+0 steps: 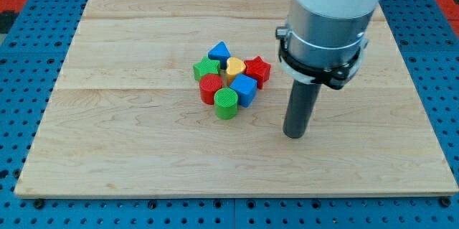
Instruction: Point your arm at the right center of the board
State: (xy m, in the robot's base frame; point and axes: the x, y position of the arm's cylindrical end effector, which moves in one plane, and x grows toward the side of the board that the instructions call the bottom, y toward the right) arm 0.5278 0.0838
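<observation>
Wooden board (143, 157) under clustered coloured blocks (231, 78)

Bright, even, sharp lighting (soft shadows only)

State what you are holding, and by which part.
Nothing is held. My tip rests on the board, apart from the block cluster at its left.

Pale, grained wooden bench (143, 150) on a blue pegboard (21, 78), carrying ribbed blocks: blue triangle (219, 51), green block (206, 69), yellow heart (235, 66), red star (257, 69), red cylinder (211, 87), blue cube (244, 89), green cylinder (226, 103). Dark tip (293, 134) beneath a white-and-grey arm (330, 13).
</observation>
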